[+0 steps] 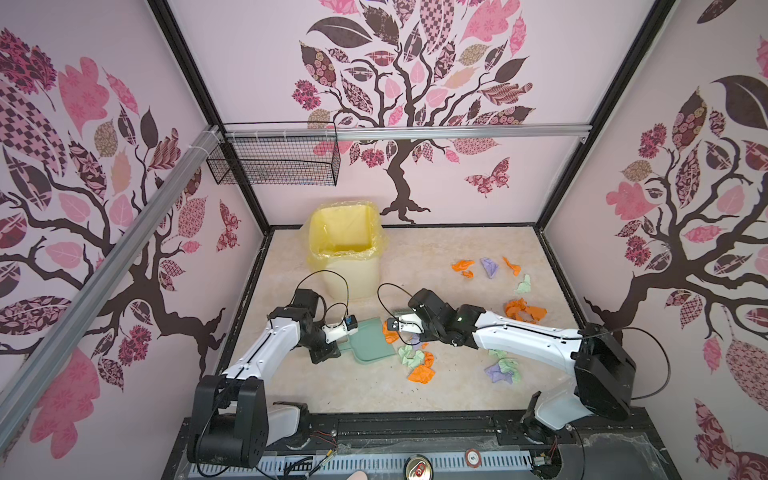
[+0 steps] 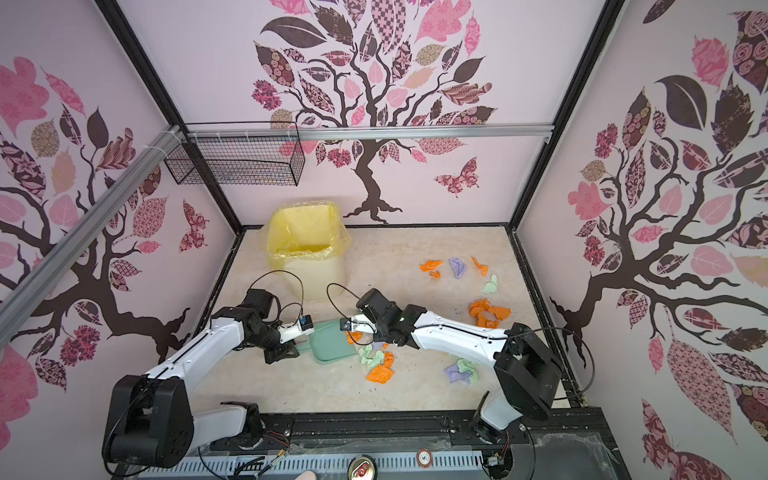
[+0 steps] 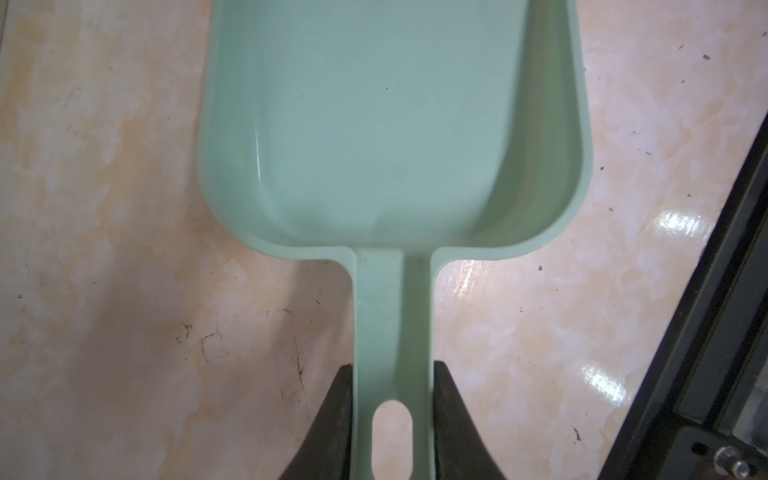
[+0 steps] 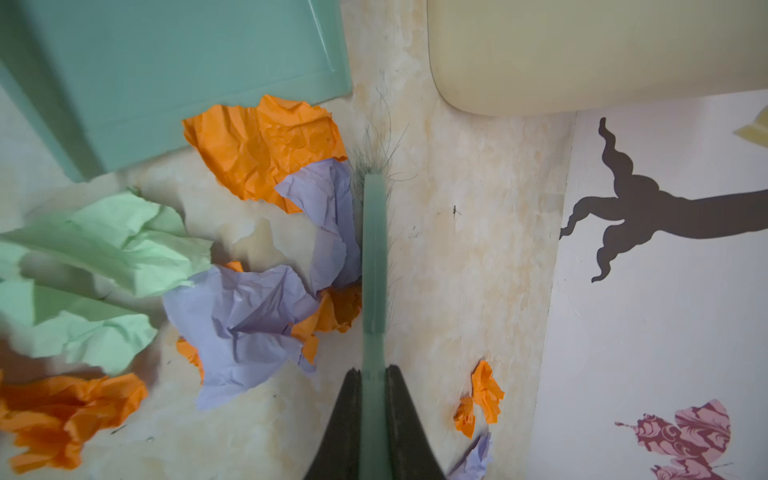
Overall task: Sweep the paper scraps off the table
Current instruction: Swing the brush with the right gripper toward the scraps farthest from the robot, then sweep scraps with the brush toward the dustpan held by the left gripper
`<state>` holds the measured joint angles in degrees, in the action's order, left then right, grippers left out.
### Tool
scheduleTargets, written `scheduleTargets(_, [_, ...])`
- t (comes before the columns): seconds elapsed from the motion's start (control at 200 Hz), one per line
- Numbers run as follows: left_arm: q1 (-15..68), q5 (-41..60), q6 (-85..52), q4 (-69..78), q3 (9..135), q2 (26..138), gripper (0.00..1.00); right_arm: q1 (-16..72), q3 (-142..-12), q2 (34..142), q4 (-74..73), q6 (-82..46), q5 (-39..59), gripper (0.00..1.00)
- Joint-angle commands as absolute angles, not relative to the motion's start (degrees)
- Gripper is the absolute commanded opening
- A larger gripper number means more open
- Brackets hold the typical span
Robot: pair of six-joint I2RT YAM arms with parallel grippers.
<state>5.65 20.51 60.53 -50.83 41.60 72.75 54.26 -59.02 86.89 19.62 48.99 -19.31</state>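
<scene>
Left gripper (image 3: 392,374) pinches teal dustpan (image 3: 374,124) handle; pan on desk (image 1: 436,249), near left, yellow-lined bin (image 1: 345,282) just beyond it. Paper scraps (image 1: 420,376): one pile at pan's open mouth, orange wad touching its lip. Right gripper (image 4: 374,376) clamped on teal brush (image 4: 374,249) handle, brush against that pile. More scraps scattered right and far right.

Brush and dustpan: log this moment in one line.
left gripper: shut on dustpan | right gripper: shut on brush | brush: against paper scraps at dustpan lip
</scene>
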Motion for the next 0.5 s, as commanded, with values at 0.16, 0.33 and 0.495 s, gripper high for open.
scheduleTargets(0.16, [5.4, 20.8, 62.4, -49.5, 46.0, 73.5, 0.00, 52.0, -76.4, 88.6, 37.2, 19.5, -40.7, 0.00])
scheduleTargets(0.33, [5.4, 19.6, 64.9, -49.5, 46.4, 74.1, 0.00, 48.7, -90.0, 99.4, 65.0, -5.2, -42.4, 0.00])
scheduleTargets(0.495, [5.4, 19.0, 67.1, -48.6, 45.4, 74.6, 0.00, 48.3, -88.8, 102.9, 69.7, -17.4, -33.7, 0.00])
